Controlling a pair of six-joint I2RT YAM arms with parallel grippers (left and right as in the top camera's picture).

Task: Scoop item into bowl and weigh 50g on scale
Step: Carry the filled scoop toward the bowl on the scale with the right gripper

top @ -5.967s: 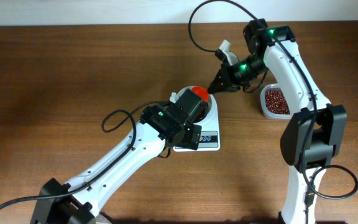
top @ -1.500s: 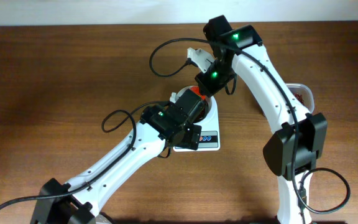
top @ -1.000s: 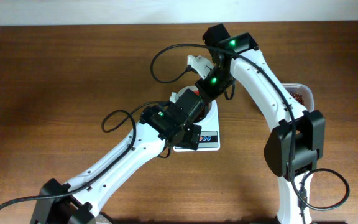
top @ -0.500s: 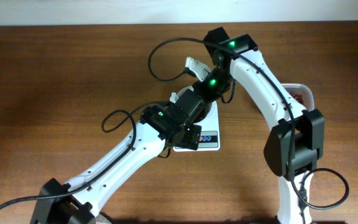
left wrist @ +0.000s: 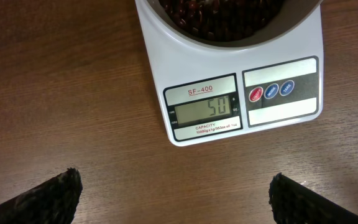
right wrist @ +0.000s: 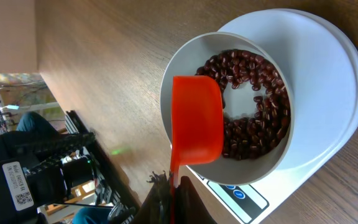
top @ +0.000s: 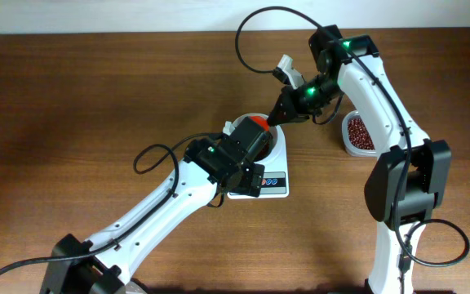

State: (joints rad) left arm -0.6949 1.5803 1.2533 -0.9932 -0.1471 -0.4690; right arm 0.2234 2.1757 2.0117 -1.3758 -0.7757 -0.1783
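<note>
The beans point(right wrist: 253, 106) are seen as a dark red-brown heap inside the white bowl point(right wrist: 188, 59), which stands on the scale point(left wrist: 160, 50) near the centre of the overhead frame. In the left wrist view the scale's grey display point(left wrist: 205, 109) is read as 50, with one red and two blue buttons point(left wrist: 271, 92) to its right. A red scoop point(right wrist: 196, 118) is gripped by its handle in the closed right end effector point(right wrist: 173, 199) at the bottom of the right wrist frame. Its cup is placed over the bowl's left rim in that view. The left end effector point(left wrist: 176, 196) is spread wide and holds nothing. Its dark fingertips point(left wrist: 42, 193) are shown at the lower corners, over the table point(left wrist: 73, 93) below the scale. More beans are seen in a clear tub point(top: 344, 140) at the right of the overhead frame, well apart from the scale
</note>
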